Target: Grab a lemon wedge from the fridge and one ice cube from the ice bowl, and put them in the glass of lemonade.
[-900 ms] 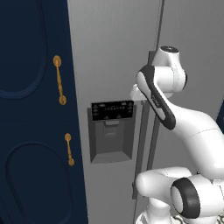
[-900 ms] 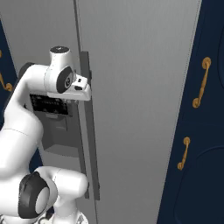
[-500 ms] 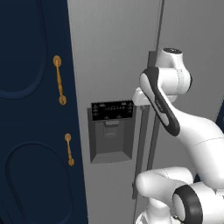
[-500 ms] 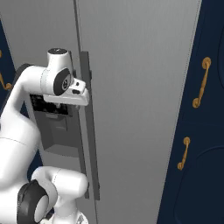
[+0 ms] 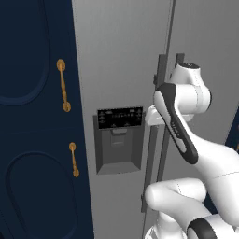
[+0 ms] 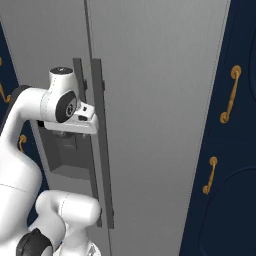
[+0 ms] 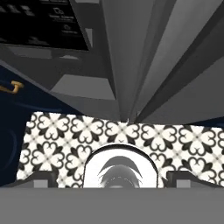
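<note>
While the fridge (image 5: 126, 70) stays shut, the step in hand is opening it. The gripper (image 6: 90, 114) is still short of the two dark vertical door handles (image 6: 97, 150), though whether the jaws are open or closed I cannot tell. Next, I judge, a handle must be clasped and pulled. Below lies a black-and-white patterned floor (image 7: 183, 135). Beyond, navy cabinets (image 5: 32, 140) with gold handles (image 5: 62, 84) flank the fridge.

Fridge (image 5: 126, 60) betw. navy cabinets (image 5: 32, 116)
</note>
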Available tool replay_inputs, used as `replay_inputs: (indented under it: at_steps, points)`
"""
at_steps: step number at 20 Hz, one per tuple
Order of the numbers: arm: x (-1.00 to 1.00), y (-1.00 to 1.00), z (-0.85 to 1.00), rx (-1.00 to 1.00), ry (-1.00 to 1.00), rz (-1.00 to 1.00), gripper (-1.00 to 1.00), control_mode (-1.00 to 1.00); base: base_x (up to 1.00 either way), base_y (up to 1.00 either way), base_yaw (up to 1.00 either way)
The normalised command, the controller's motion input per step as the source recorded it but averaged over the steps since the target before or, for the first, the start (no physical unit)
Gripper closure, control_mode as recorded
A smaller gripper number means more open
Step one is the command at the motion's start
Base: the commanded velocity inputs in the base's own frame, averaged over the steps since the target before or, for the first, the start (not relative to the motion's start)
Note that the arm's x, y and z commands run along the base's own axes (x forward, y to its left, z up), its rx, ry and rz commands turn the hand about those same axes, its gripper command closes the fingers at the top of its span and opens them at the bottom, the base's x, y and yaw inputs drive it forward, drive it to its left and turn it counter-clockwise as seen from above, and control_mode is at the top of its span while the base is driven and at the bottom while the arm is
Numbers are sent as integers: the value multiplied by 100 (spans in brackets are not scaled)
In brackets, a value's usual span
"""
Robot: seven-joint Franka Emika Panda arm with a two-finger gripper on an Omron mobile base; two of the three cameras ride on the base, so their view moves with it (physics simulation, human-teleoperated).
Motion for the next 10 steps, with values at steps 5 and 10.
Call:
replay_inputs:
  at_steps: [5,10]
  points:
    - [0,0,0,0,0,0,-100,100,-17,0,0]
    - [0,0,0,0,0,0,-100,100,-52,2,2]
